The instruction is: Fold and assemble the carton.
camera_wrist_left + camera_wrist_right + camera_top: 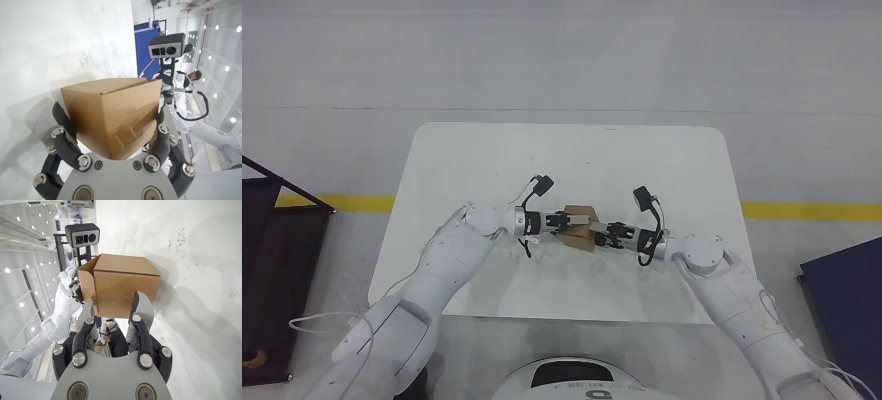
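A small brown carton [580, 226] is held between my two grippers over the middle of the white table [492, 160], nearer its front edge. My left gripper [556, 224] is open around one end of it. In the left wrist view the carton [113, 113] sits corner-on between the black pads [60, 113], with a seam along its upper face. My right gripper [605, 234] is half open against the opposite end. In the right wrist view the carton [124, 285] has one curved side flap [85, 285] standing away from the body, and a finger [140, 302] presses its broad face.
The table top around the carton is bare white, with a few dark scuff marks [179, 239]. A dark panel [272, 260] stands on the floor off the table's left side and a blue one [852, 290] off its right.
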### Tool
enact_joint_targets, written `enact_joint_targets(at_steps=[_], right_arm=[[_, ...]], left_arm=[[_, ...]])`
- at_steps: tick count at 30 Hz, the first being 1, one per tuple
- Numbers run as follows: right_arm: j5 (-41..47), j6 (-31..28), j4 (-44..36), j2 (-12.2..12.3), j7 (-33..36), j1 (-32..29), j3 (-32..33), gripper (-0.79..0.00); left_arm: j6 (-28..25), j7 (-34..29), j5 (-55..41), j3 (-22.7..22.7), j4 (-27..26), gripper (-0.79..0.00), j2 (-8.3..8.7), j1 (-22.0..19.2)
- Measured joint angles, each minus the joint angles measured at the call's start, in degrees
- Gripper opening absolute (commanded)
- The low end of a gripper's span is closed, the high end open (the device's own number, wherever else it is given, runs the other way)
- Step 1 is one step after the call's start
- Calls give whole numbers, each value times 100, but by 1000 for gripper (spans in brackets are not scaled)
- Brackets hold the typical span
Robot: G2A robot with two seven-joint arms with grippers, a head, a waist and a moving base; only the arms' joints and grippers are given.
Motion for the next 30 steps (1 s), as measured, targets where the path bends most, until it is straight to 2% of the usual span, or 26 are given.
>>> enact_joint_targets(at_steps=[21, 25, 30], right_arm=[[-23, -32, 11, 0, -9, 26, -32, -299], [-35, -28, -6, 2, 1, 25, -43, -252], [-55, -14, -17, 0, 8, 32, -65, -274]], left_arm=[[-22, -7, -9, 12, 14, 0, -8, -7], [-16, -13, -4, 17, 11, 0, -10, -17], [-21, -10, -4, 19, 11, 0, -12, -20]])
